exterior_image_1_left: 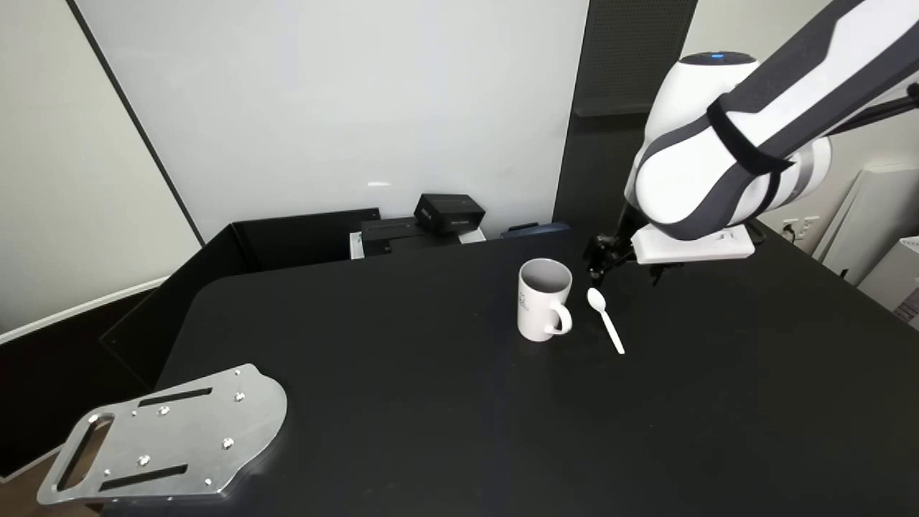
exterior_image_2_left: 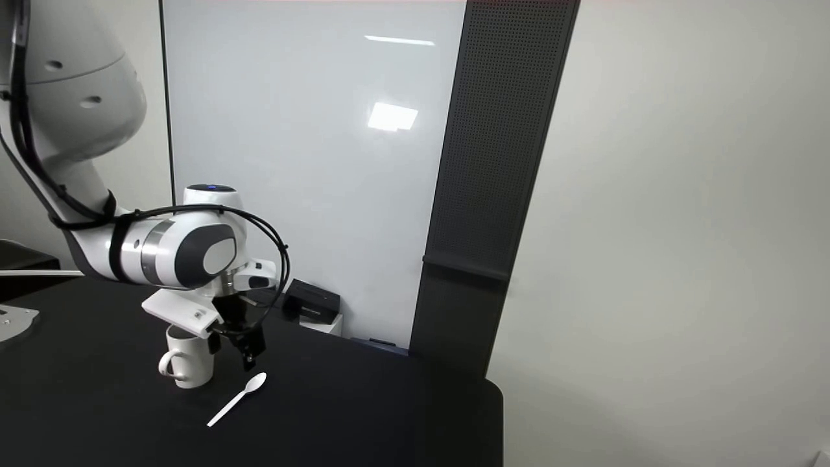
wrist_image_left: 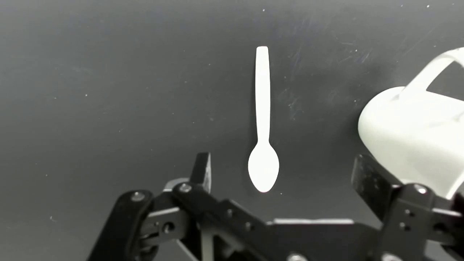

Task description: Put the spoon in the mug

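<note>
The white spoon (exterior_image_1_left: 609, 327) lies flat on the black table in both exterior views (exterior_image_2_left: 236, 400). In the wrist view the spoon (wrist_image_left: 263, 119) points its handle up the picture, with its bowl nearest the gripper. The white mug (exterior_image_1_left: 537, 310) stands upright beside the spoon, its loop handle on the side, and also shows in an exterior view (exterior_image_2_left: 196, 360). In the wrist view the mug (wrist_image_left: 406, 127) is cut off at the right edge, close to the right finger. My gripper (wrist_image_left: 282, 166) is open and empty above the table, with the spoon's bowl between its fingers in the picture.
A grey metal plate (exterior_image_1_left: 194, 431) with slots lies at the table's edge. A small black box (exterior_image_1_left: 450, 213) and other dark items sit behind the table's back edge, near the whiteboard wall (exterior_image_1_left: 344, 108). The box also shows in an exterior view (exterior_image_2_left: 311, 299).
</note>
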`<action>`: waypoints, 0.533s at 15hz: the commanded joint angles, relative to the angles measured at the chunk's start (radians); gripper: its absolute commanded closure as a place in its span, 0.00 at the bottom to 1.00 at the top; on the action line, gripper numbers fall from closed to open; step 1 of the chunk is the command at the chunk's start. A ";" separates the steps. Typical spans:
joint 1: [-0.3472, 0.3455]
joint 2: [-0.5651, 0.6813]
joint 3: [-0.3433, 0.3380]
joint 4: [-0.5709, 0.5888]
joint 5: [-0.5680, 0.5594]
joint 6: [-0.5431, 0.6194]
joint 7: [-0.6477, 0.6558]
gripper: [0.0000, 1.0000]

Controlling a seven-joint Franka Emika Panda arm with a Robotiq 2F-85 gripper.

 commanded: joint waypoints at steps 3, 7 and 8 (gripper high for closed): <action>0.015 0.082 -0.007 0.072 0.008 -0.021 0.003 0.00; 0.007 0.113 -0.001 0.077 0.017 -0.010 -0.002 0.00; 0.008 0.118 -0.001 0.076 0.018 -0.005 -0.002 0.00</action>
